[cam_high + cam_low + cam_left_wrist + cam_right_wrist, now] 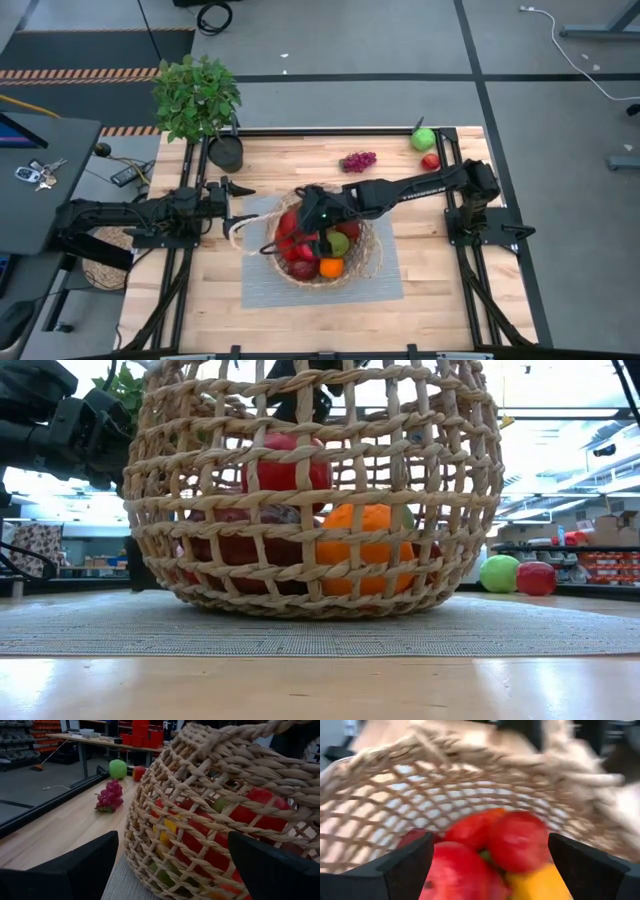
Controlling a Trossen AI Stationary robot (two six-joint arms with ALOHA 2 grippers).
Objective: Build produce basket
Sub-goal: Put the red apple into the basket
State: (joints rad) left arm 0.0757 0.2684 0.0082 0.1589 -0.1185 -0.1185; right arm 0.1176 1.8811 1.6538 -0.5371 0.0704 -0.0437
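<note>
The wicker basket (372, 255) stands on a grey mat (385, 285) in the middle of the table, with red, green, yellow and orange produce (322, 252) piled in it. My right gripper (490, 857) hangs open over the basket's left half (312, 222), slanting down, with red fruits (517, 840) below and between its fingers, apart from them. My left gripper (172, 867) stands open and level just left of the basket's wall (165, 820), without touching it. A purple grape bunch (358, 160), a green fruit (423, 138) and a red fruit (430, 161) lie on the table at the far right.
A leafy potted plant (197, 95) stands at the table's far left corner, its dark pot (225, 152) close to my left arm. The basket's looped handle (240, 232) sticks out toward my left gripper. Bare wood (300, 325) lies along the near edge.
</note>
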